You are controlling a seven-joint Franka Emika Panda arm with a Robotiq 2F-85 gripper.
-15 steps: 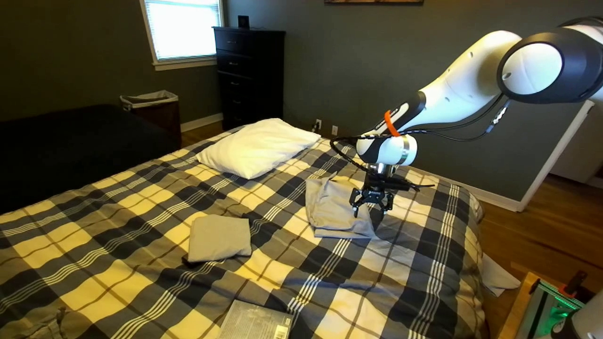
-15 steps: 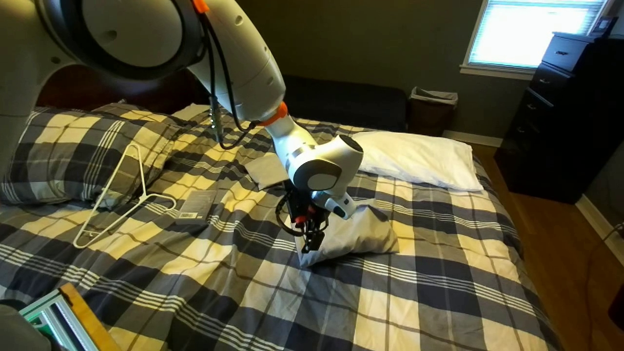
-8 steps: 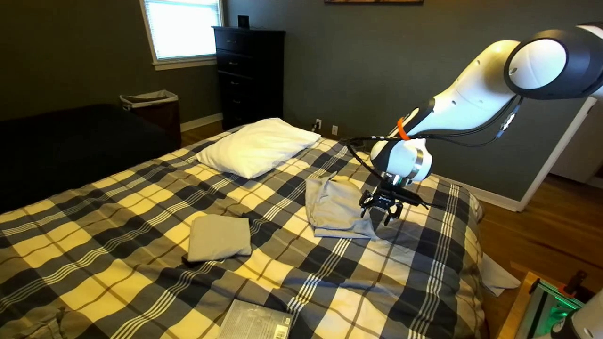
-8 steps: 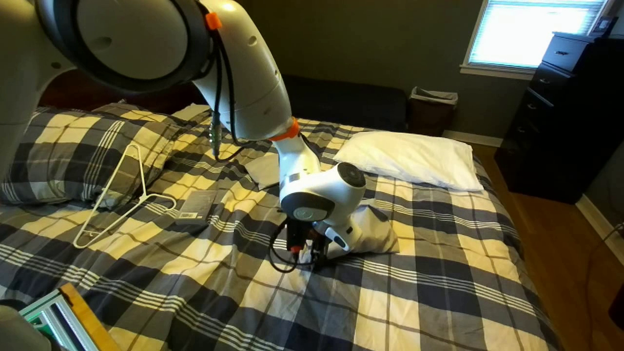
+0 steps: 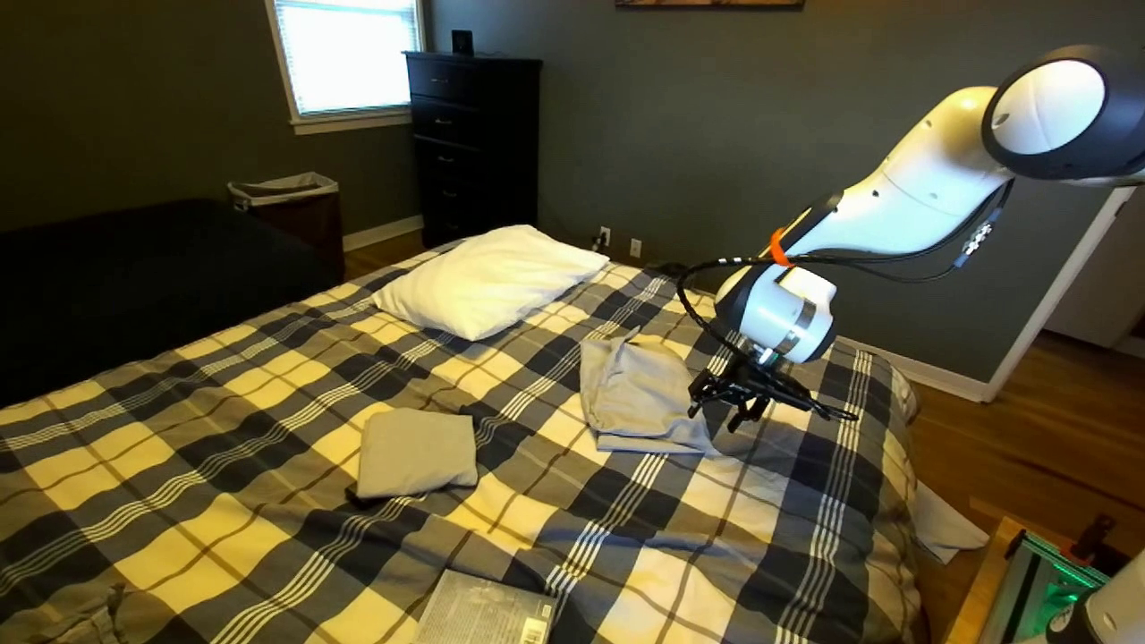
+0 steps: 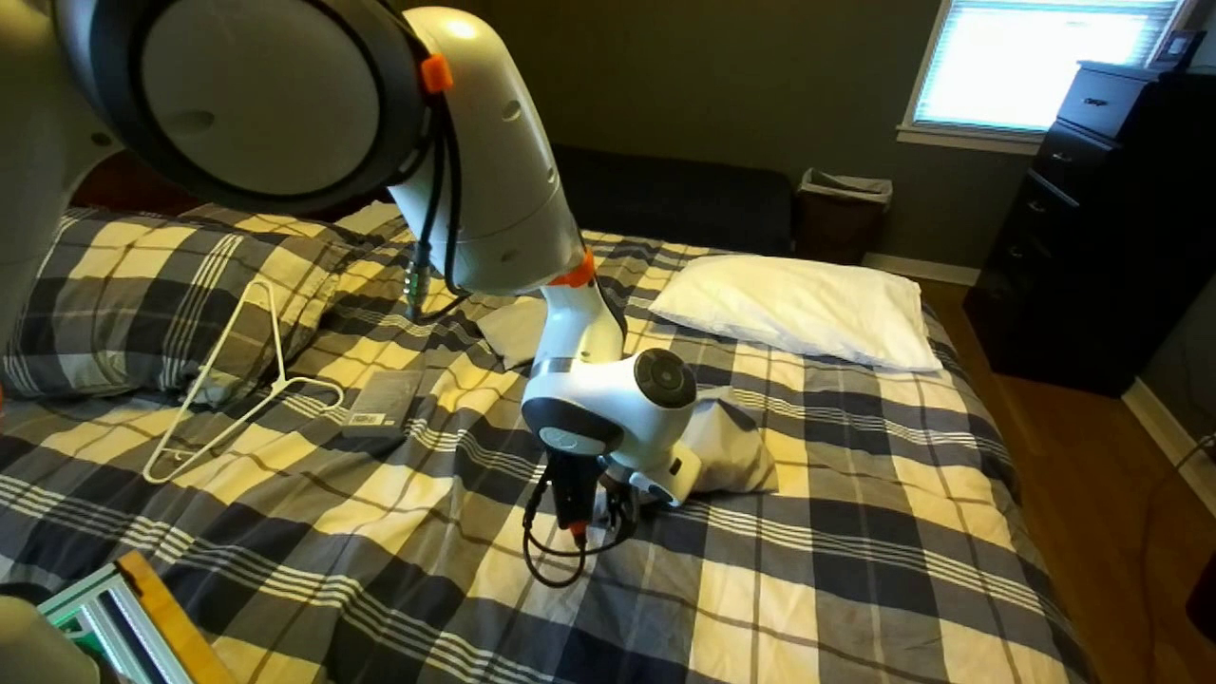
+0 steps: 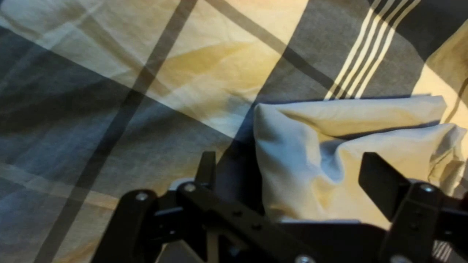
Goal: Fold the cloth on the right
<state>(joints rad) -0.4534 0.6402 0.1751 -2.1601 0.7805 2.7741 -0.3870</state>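
One rumpled cloth (image 5: 637, 394) lies on the bed (image 5: 537, 519), partly hidden by the arm (image 6: 508, 218) in an exterior view. At its edge is one gripper (image 7: 290, 175), two fingers (image 7: 382, 184) wide apart, nothing held. Around are one folded square (image 5: 418, 453), one white pillow (image 5: 492, 282), one box (image 5: 487, 610) and one hanger (image 6: 278, 385).

Cloth (image 5: 633, 398) on the bed (image 5: 572, 505) — in an exterior view, another cloth (image 5: 417, 453) left, pillow (image 5: 490, 283) behind-left.
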